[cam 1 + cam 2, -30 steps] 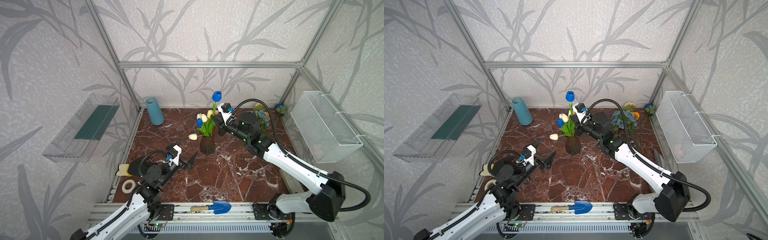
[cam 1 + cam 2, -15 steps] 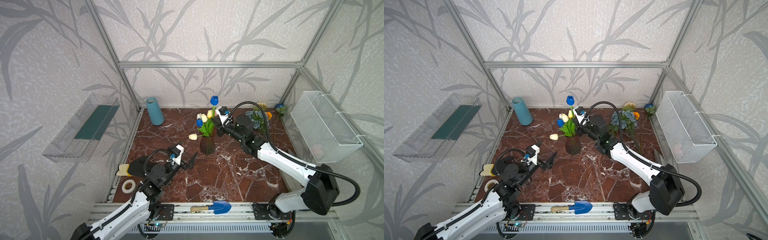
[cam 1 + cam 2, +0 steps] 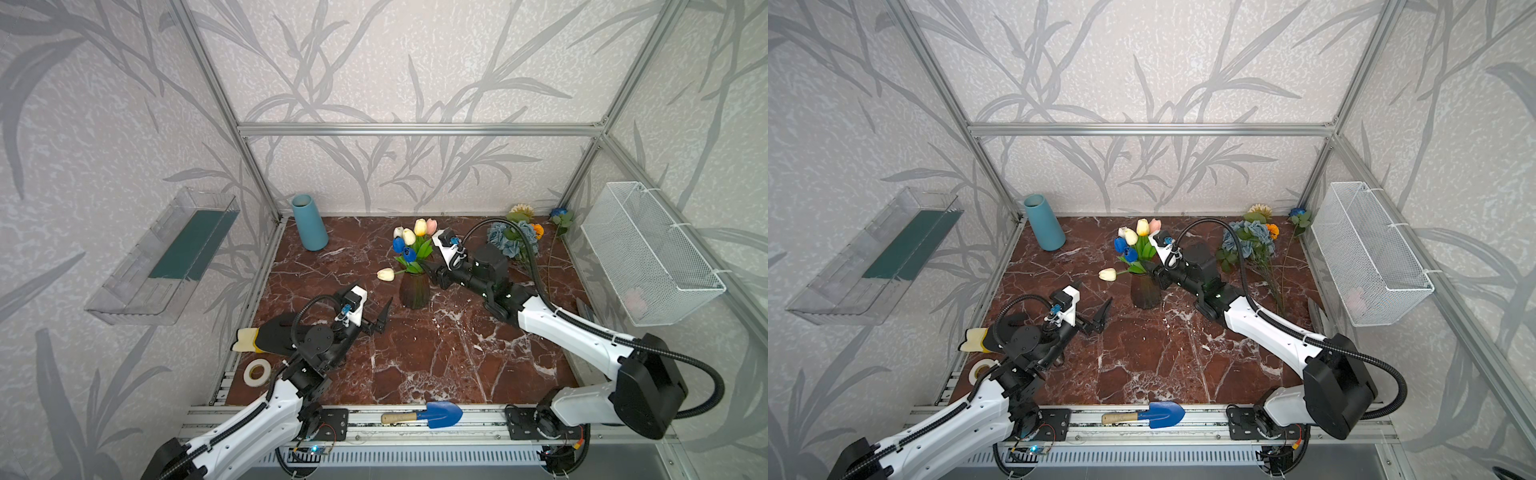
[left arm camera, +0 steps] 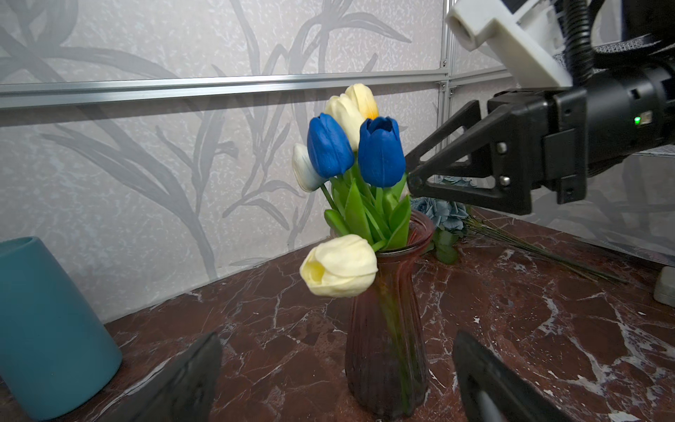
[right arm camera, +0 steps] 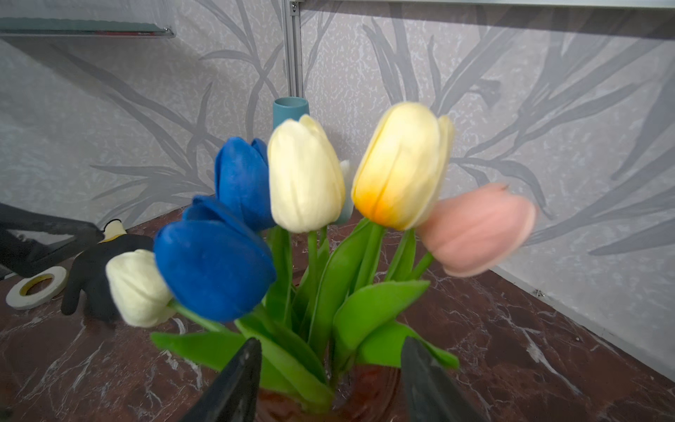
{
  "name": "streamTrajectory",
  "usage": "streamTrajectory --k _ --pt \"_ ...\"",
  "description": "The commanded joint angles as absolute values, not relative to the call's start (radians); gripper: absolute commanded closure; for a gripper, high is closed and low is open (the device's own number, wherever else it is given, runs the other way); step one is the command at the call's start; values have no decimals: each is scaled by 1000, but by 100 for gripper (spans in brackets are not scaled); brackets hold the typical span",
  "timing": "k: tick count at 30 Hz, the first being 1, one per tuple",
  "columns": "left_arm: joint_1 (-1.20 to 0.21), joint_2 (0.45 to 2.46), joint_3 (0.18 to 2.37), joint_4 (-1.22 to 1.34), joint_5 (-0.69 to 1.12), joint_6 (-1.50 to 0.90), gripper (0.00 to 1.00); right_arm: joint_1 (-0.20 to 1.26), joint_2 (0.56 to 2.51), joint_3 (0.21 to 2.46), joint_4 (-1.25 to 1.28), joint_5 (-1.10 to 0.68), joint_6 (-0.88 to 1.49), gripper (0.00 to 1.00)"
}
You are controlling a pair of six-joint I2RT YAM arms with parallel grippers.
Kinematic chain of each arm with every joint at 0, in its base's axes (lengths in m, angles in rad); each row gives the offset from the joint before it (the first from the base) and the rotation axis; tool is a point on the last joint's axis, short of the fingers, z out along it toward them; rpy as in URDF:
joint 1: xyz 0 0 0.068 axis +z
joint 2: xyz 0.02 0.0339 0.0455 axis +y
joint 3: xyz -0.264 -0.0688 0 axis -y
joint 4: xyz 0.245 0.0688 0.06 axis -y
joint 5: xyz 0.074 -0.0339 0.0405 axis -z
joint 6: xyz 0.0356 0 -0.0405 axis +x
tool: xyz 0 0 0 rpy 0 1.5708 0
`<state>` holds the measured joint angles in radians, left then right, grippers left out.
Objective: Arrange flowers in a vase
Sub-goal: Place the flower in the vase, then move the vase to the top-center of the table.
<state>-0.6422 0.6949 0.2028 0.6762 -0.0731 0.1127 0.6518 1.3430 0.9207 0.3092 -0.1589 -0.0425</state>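
Note:
A dark red ribbed vase (image 3: pixel 414 293) (image 3: pixel 1145 293) (image 4: pixel 387 347) stands mid-table holding blue, cream, yellow and pink tulips (image 3: pixel 409 245) (image 3: pixel 1133 245) (image 5: pixel 307 182). One cream tulip (image 4: pixel 339 265) droops over the rim. My right gripper (image 3: pixel 432 271) (image 3: pixel 1157 276) (image 5: pixel 328 350) is open at the vase's mouth, with green leaves between its fingers but not clamped. My left gripper (image 3: pixel 372 309) (image 3: pixel 1092 300) (image 4: pixel 338 350) is open, held well above the table in front and to the left of the vase and apart from it. More flowers lie at the back right: dusty-blue roses (image 3: pixel 509 241), a cream sunflower (image 3: pixel 521 211), an orange marigold (image 3: pixel 537 230) and a deep blue rose (image 3: pixel 559 212).
A teal cone-shaped vase (image 3: pixel 309 224) (image 4: pixel 44 329) stands in the back left corner. A black glove (image 3: pixel 270 332) and a tape roll (image 3: pixel 257 371) lie at the left edge. A blue trowel (image 3: pixel 436 414) rests on the front rail. A wire basket (image 3: pixel 648 257) hangs on the right wall, a clear shelf (image 3: pixel 166 257) on the left.
My right gripper came down with the blue tulip it held high above the bunch, set it among the others in the vase and opened. The left arm barely moved.

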Motion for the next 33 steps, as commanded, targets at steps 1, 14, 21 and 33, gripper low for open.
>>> streamTrajectory --k 1,14,21,33 --pt "-620 702 210 741 -78 98 1 623 1235 868 329 -190 5 35" --pt "-555 725 181 779 -31 44 1 549 1333 474 893 -364 54 1" --pt "-552 719 183 765 -37 54 1 601 1638 596 1124 -367 51 1" --pt "-548 732 182 769 -41 60 0 639 1907 776 1269 -229 16 3"
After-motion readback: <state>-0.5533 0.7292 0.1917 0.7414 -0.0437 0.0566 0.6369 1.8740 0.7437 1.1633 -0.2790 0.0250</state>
